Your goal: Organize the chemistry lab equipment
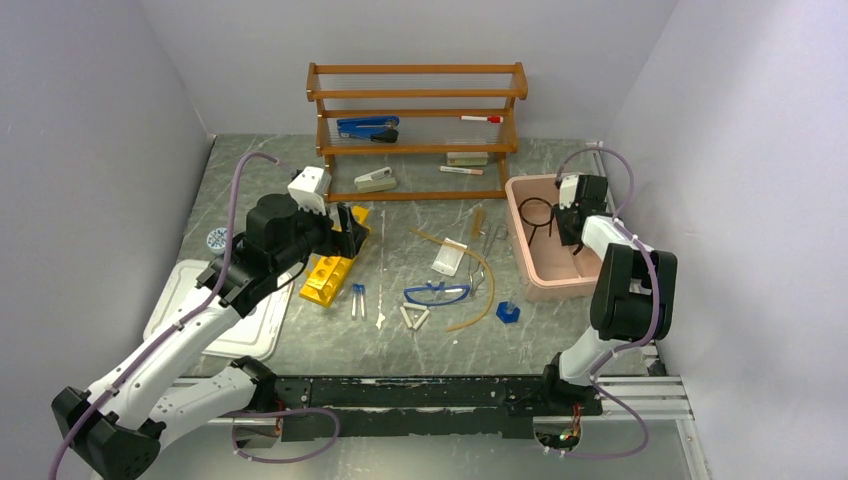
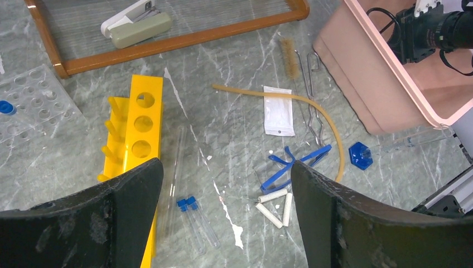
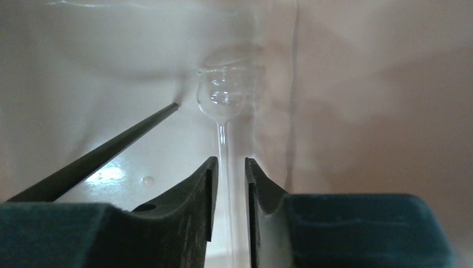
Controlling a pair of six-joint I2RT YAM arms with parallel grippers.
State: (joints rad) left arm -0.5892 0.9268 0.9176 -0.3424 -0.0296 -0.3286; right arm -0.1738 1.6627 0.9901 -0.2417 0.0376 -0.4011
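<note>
Barely begun: ring stand sits in pink bin, right end effector narrow round glass funnel stem (grip unclear), left end effector wide & empty, rest loose on surface.

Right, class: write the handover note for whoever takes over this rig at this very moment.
Left gripper: jaws wide open, empty, over the yellow rack.
Right gripper: inside the pink bin, jaws narrowly apart around a glass funnel stem; grip unclear.
Done: black ring stand is in the pink bin.
Left on the table: yellow rack, blue-capped tubes, goggles, amber tubing, white triangle, clear bag.
</note>
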